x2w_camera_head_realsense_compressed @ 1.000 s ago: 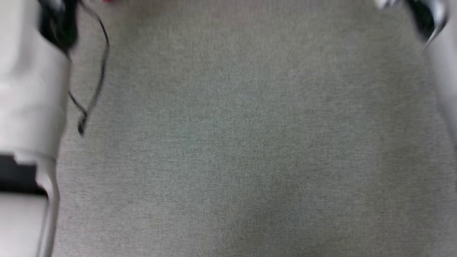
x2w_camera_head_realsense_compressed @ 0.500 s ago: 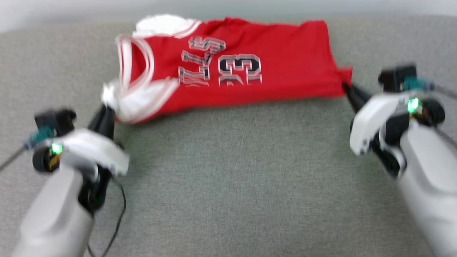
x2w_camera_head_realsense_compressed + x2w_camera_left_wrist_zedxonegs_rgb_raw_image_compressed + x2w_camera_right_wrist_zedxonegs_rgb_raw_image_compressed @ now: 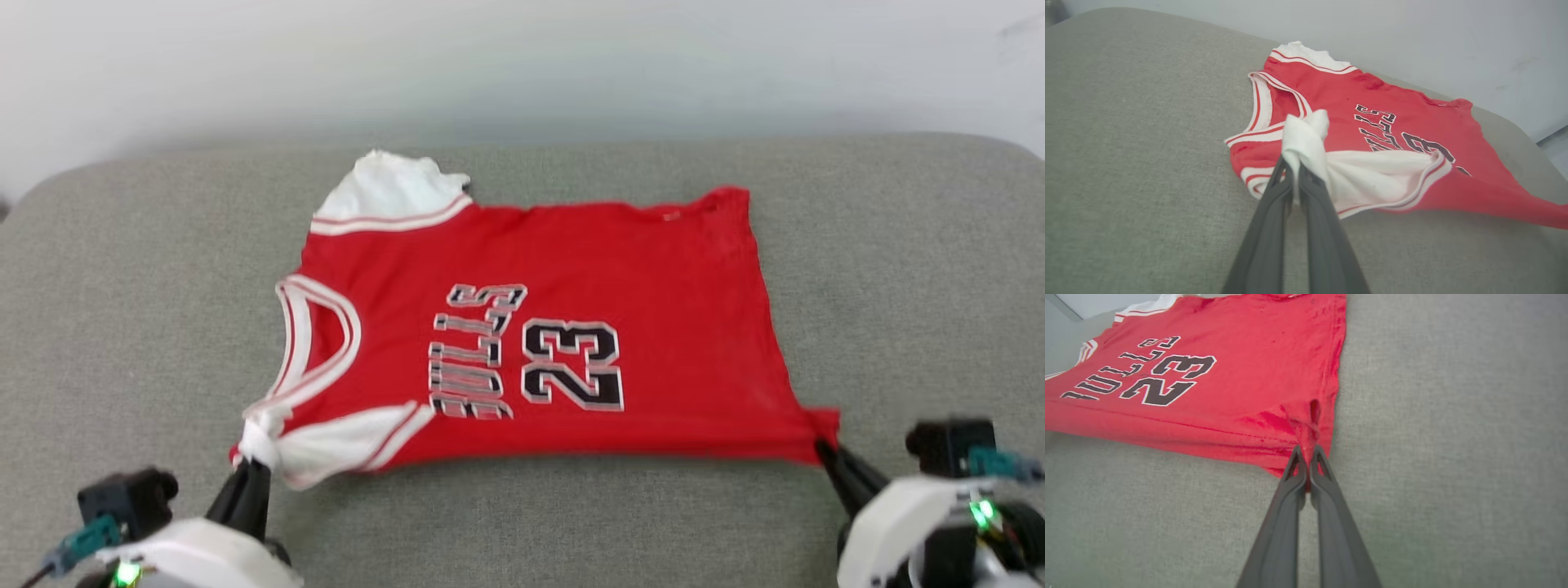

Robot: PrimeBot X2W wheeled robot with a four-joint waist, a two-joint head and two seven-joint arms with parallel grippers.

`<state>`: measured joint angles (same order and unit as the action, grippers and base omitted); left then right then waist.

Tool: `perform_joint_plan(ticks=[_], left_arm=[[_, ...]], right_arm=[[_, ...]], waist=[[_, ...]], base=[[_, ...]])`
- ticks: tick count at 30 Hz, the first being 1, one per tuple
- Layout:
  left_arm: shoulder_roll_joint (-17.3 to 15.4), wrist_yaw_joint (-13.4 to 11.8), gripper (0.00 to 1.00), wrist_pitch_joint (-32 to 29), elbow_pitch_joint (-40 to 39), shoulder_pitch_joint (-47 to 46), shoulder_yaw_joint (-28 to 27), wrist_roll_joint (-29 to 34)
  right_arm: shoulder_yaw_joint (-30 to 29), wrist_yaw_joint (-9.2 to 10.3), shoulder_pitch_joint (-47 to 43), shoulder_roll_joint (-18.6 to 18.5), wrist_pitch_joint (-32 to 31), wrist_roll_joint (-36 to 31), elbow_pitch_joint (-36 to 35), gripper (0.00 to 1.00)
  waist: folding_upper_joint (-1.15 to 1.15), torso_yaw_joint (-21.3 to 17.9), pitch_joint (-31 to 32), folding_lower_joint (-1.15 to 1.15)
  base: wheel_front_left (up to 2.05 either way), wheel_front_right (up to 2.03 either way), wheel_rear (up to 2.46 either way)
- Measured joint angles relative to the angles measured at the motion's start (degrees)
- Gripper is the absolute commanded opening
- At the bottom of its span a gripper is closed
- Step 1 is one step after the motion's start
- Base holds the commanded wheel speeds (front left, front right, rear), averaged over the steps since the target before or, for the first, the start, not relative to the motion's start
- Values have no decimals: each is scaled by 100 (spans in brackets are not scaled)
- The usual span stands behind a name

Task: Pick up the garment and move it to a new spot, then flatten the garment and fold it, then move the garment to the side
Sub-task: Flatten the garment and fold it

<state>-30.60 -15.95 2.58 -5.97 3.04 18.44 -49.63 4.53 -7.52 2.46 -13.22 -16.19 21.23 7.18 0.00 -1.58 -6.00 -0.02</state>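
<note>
Garment (image 3: 539,327) (red jersey) on grey upholstery (image 3: 122,286)

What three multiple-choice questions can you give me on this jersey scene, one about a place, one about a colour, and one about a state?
1. Where does the left gripper grip the red jersey?
A. the far hem
B. the bunched white sleeve
C. the neckline

2. What colour is the number 23?
A. yellow
B. blue
C. black, outlined in white

3. How is the right gripper?
A. shut on the jersey's near hem corner
B. open in the air
C. shut on nothing

Answers:
1 B: the left wrist view shows white cloth pinched between its fingers.
2 C: the digits are dark with pale edges.
3 A: the right wrist view shows red cloth pinched between its closed fingertips.
</note>
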Motion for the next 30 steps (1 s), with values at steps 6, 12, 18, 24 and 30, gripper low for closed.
perform_joint_plan(ticks=[6,12,18,24,30], left_arm=[[-179,-437,0,-254,-862,618,-58,-47],[-236,-316,0,-424,-865,238,16,-42],[-137,65,0,-584,-59,-564,162,-85],[59,455,0,-467,879,-1233,205,-137],[283,754,0,-303,1701,-1720,294,-141]], right_arm=[[-467,1,-914,431,-775,-357,-1226,0],[-444,1,-766,482,-1180,-502,-1354,0],[-89,1,187,210,-1182,-457,-609,0],[326,2,1017,54,-799,-292,344,0],[603,2,1590,-36,-268,-201,1187,0]], waist=[[0,-33,107,0],[0,-19,30,1],[0,-34,-259,2],[0,-27,-584,2],[0,43,-842,2]], base=[[0,0,0],[0,0,0],[0,0,0],[0,0,0],[0,0,0]])
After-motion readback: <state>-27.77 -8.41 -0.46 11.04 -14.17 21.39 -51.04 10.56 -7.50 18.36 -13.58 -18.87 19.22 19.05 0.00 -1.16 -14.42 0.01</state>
